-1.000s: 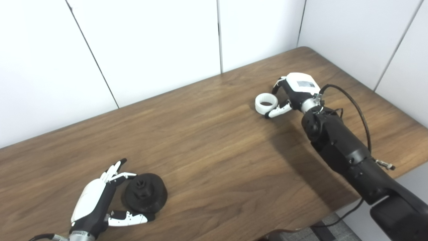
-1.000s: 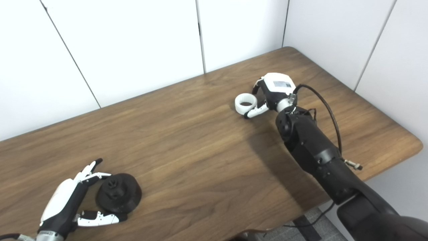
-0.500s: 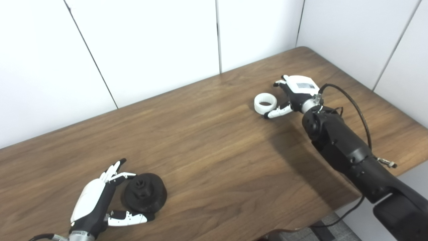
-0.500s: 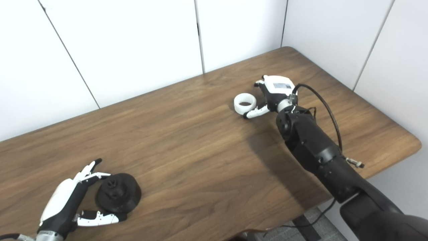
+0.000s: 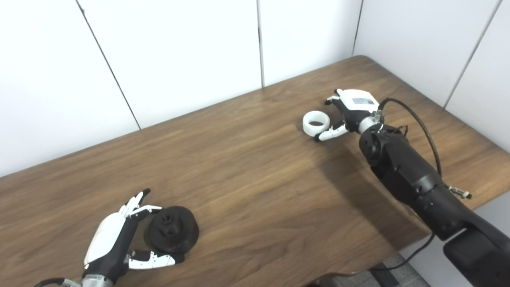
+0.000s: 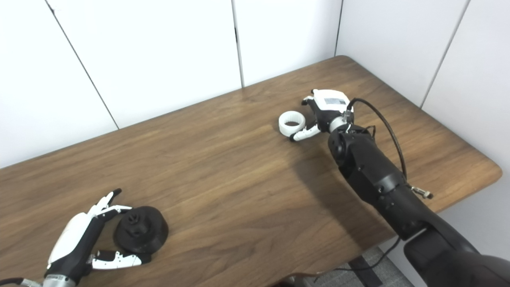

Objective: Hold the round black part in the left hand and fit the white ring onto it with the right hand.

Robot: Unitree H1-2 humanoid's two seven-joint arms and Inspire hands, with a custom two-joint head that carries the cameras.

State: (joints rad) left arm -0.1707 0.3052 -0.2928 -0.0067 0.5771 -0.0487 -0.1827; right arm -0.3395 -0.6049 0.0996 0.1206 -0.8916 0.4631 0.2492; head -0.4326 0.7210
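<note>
About as low as a second ago, the right hand (image 5: 350, 109) sits open beside the ring (image 5: 316, 122), thumb along its near side. Left hand (image 5: 115, 243), open, cups the black part (image 5: 172, 234) on the table (image 5: 255, 179).

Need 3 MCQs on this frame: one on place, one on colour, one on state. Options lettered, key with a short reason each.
1. Where does the white ring lie?
A. on the table, beside the right hand
B. fitted on the black part
C. on the floor

2. What colour is the round part next to the left hand?
A. white
B. black
C. red

3. What state is the left hand in?
A. lifted, gripping the part
B. open, fingers and thumb spread around the part, which sits on the table
C. closed into a fist away from the part

Key:
1 A: the ring rests on the wood at the far right, with the right hand's fingers and thumb either side of it.
2 B: the part is dark all over.
3 B: the fingers are apart, and the part is not raised.
</note>
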